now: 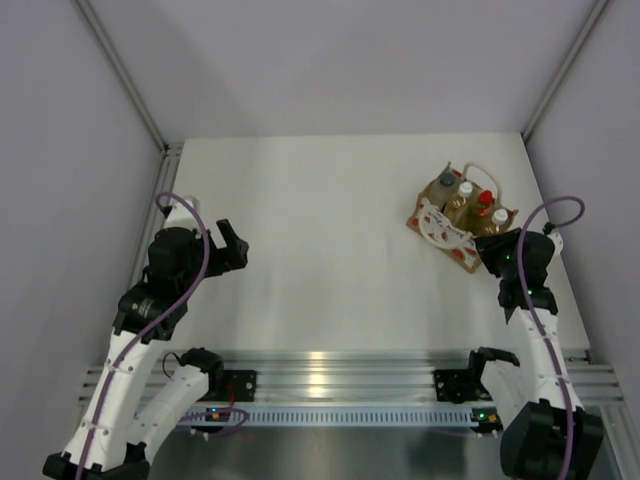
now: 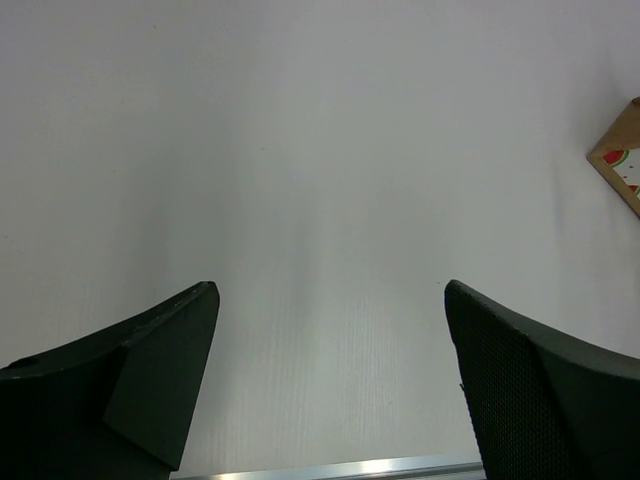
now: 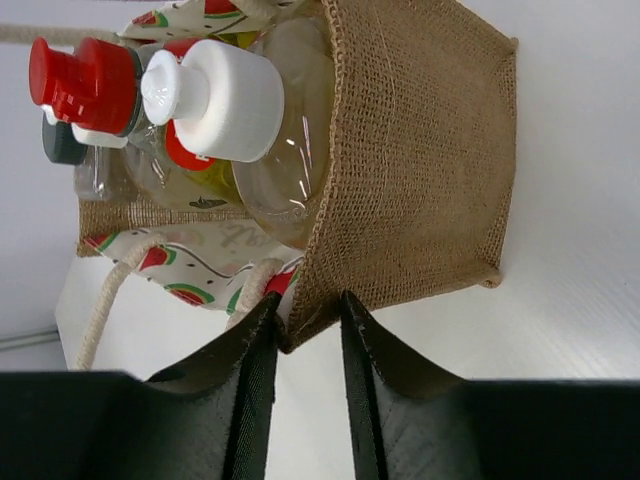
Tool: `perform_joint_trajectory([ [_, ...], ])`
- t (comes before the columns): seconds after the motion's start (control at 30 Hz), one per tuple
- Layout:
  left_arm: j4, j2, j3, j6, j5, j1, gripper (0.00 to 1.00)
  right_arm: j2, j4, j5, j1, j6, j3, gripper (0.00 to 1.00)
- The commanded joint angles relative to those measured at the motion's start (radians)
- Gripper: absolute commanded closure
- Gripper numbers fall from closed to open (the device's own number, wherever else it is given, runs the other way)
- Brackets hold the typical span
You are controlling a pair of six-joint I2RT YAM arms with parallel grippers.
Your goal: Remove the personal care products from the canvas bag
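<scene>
Tipping is looming: the right gripper, jaws nearly together, is pinching the bag by one corner instead of the four bottles standing inside it, so pulling risks toppling everything, while the left gripper is hovering wide open, empty, well apart from the bag.

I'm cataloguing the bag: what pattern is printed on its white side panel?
Red-and-green watermelon slices on the canvas bag, clearest in the right wrist view.

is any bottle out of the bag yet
No, all four bottles stand inside the bag, their caps showing above its rim in the top view.
</scene>
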Motion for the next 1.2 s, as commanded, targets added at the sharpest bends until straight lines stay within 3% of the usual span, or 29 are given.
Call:
perform_joint_trajectory([
  [0.0,0.061,0.006,0.008,0.012,0.011,-0.002,0.01,0.002,0.008,0.048,-0.053,-0.010,-0.022,0.73],
  [0.03,0.059,0.008,0.008,0.012,0.012,-0.002,0.01,0.002,0.011,0.045,-0.056,-0.010,-0.016,0.74],
  [0.13,0.059,0.008,0.008,0.012,0.012,-0.002,0.01,0.012,0.021,0.025,-0.057,-0.009,-0.005,0.98],
  [0.17,0.059,0.010,0.008,0.014,0.011,-0.001,0.01,0.014,0.026,0.010,-0.057,-0.006,-0.005,1.00],
  [0.63,0.056,0.039,0.043,-0.034,0.004,-0.002,0.01,-0.244,0.037,-0.170,-0.058,0.137,-0.205,1.00],
  [0.8,0.105,0.129,0.074,-0.133,0.194,-0.022,0.01,-0.267,0.026,-0.199,-0.057,0.134,-0.215,1.00],
  [0.87,0.145,0.180,0.104,-0.147,0.189,-0.086,0.01,-0.262,0.026,-0.213,-0.058,0.129,-0.222,1.00],
  [0.9,0.160,0.241,0.127,-0.152,0.151,-0.213,0.01,-0.264,0.028,-0.213,-0.057,0.122,-0.231,1.00],
  [0.97,0.190,0.322,0.184,-0.140,-0.053,-0.374,0.01,-0.274,0.026,-0.202,-0.057,0.114,-0.241,1.00],
  [1.0,0.197,0.424,0.262,-0.128,-0.102,-0.518,0.01,-0.280,0.028,-0.204,-0.057,0.105,-0.251,1.00],
  [1.03,0.208,0.481,0.310,-0.115,-0.136,-0.574,0.01,-0.287,0.026,-0.207,-0.058,0.094,-0.254,1.00],
  [1.17,0.254,0.770,0.563,-0.031,-0.091,-0.737,0.01,-0.345,0.012,-0.205,-0.057,0.080,-0.280,1.00],
])
